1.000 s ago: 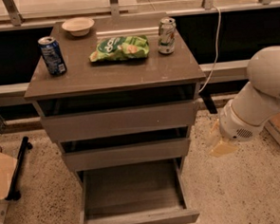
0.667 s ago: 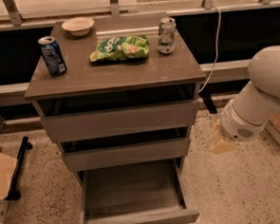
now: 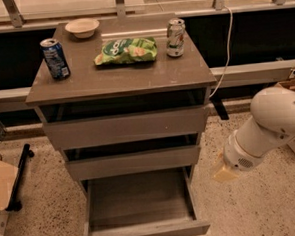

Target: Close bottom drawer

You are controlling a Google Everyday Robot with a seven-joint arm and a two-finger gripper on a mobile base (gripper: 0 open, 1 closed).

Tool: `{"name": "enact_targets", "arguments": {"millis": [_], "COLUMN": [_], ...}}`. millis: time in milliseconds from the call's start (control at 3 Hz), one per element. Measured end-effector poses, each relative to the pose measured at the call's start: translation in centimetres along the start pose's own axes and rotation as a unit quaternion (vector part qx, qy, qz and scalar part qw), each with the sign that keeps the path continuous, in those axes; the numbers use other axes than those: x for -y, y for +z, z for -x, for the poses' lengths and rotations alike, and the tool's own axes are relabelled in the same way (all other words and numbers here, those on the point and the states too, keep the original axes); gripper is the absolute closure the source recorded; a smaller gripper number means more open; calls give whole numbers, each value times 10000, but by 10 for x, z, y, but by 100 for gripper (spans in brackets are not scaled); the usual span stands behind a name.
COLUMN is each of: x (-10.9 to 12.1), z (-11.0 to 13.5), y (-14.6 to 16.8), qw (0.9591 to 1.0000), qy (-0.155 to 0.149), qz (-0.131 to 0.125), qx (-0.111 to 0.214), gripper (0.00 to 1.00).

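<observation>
- bottom drawer: grey-brown front, plain grey floor
- cabinet top: grey-brown
- left can: blue
- right can: silver-white
- chip bag: green, yellow patches
- bowl: cream
- arm: white
- gripper, right of cabinet: pale yellow
- floor: beige, dark speckles

the scene is dim and warm-toned, brightest in the pale strip along the top edge behind the bench, whose top carries a soft sheen while the gaps above its drawer fronts sink into near-black shadow. the white arm at the right catches light on its rounded upper side and darkens underneath, and the pincer at its lower end, right of the bottom drawer, shows as a dull yellowish shape in that shade. the drawer's floor is flat grey, darker at the back, and small highlights sit on the pale can and the blue can.
</observation>
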State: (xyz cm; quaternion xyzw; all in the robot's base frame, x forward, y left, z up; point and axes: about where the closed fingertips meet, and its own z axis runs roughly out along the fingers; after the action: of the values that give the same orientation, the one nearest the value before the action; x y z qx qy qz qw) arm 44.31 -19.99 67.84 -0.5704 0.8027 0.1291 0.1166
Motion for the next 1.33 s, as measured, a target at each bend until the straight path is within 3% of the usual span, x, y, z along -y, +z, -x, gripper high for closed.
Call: {"name": "enact_targets", "arguments": {"millis": [333,1000,1333], "x": [2,-1,-6], "z": [-11,-15,-32], "y": [46,67,106], "qw": [9994,9986,9963], "qy": [125,218,516], "qz": [268,450,644], "qx": [173,151,237], "gripper": [100,100,100]}}
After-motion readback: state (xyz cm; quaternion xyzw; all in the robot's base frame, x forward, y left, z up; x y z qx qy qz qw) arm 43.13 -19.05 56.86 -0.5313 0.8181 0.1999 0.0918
